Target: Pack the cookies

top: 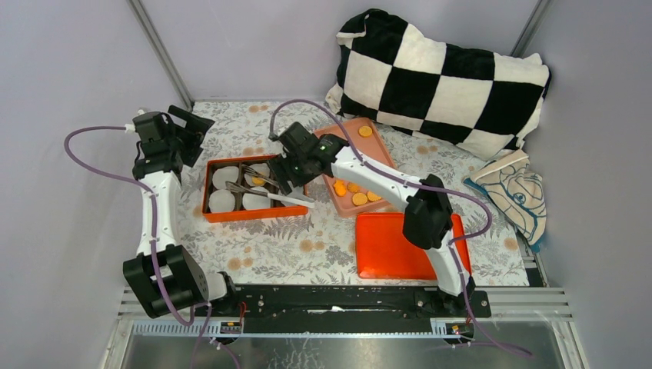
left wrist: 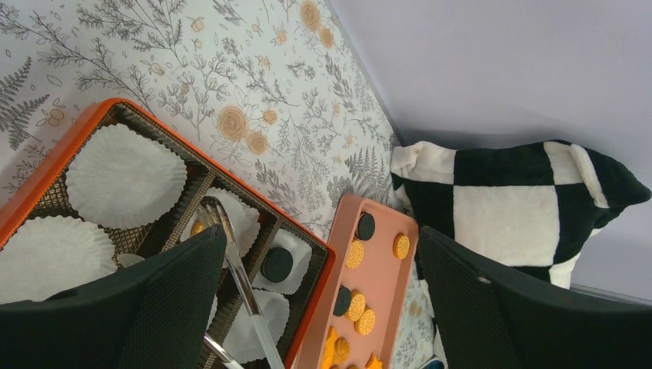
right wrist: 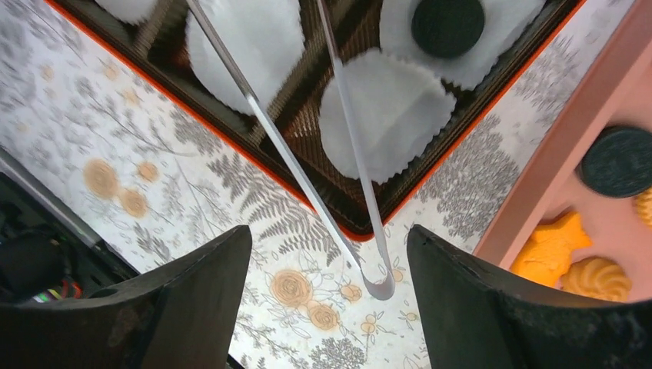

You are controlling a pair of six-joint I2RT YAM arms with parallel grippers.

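Orange and black cookies [top: 355,192] lie on a pink tray [top: 347,131]; they also show in the left wrist view [left wrist: 355,305] and the right wrist view [right wrist: 592,278]. An orange compartment box [top: 209,169] holds white paper liners. One black cookie [left wrist: 277,264] sits in a liner, also seen in the right wrist view [right wrist: 447,23]. Metal tongs [top: 269,194] lie across the box, their bend end sticking out over its rim. My right gripper [top: 292,181] is open above the tongs' bend [right wrist: 329,238], not touching. My left gripper [top: 191,132] is open and empty [left wrist: 323,234], left of the box.
An orange lid [top: 407,246] lies near the right arm's base. A black-and-white checked pillow [top: 442,81] rests at the back right, and a folded cloth [top: 511,192] lies at the right edge. A floral tablecloth [top: 307,246] covers the table.
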